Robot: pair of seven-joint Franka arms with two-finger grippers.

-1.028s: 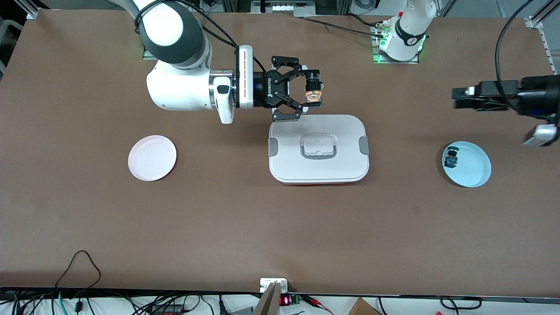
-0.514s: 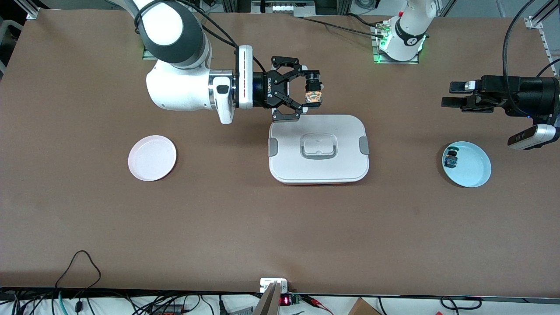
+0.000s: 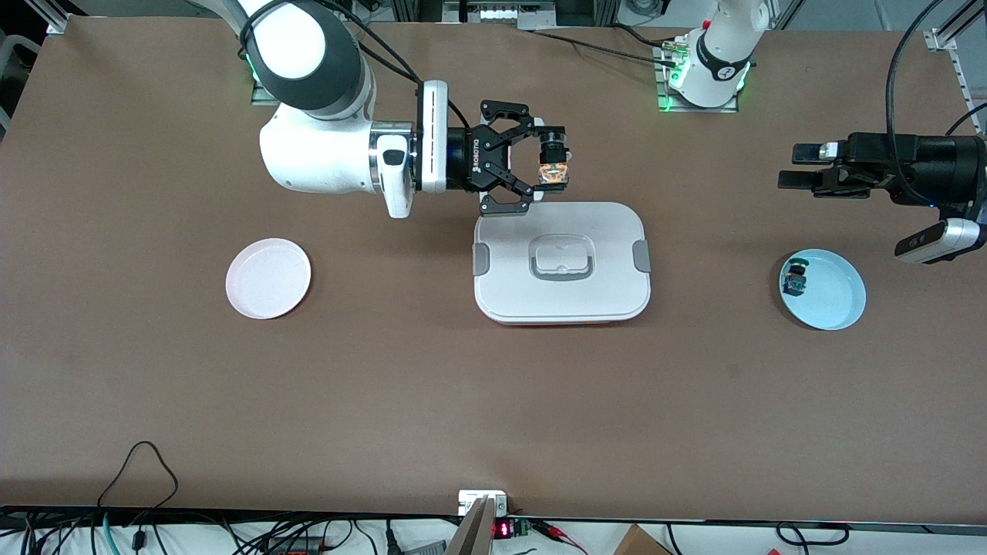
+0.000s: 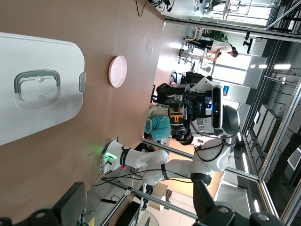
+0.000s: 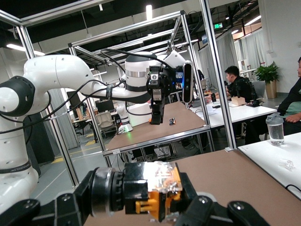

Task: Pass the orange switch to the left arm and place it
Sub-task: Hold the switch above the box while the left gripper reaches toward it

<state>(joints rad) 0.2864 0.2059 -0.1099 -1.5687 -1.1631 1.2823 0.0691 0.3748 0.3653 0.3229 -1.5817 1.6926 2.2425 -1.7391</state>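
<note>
The right tool [image 3: 551, 166] grips the orange switch [image 3: 554, 171] above the box [image 3: 561, 262] edge, so the open left tool [image 3: 790, 168] must come take it

White "ROBOTIQ" lettering runs along the right pincer's [image 3: 557, 166] black body.

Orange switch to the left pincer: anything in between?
Nothing: front view shows bare table between the orange switch, held in the right pincer, and the open left pincer.
</note>
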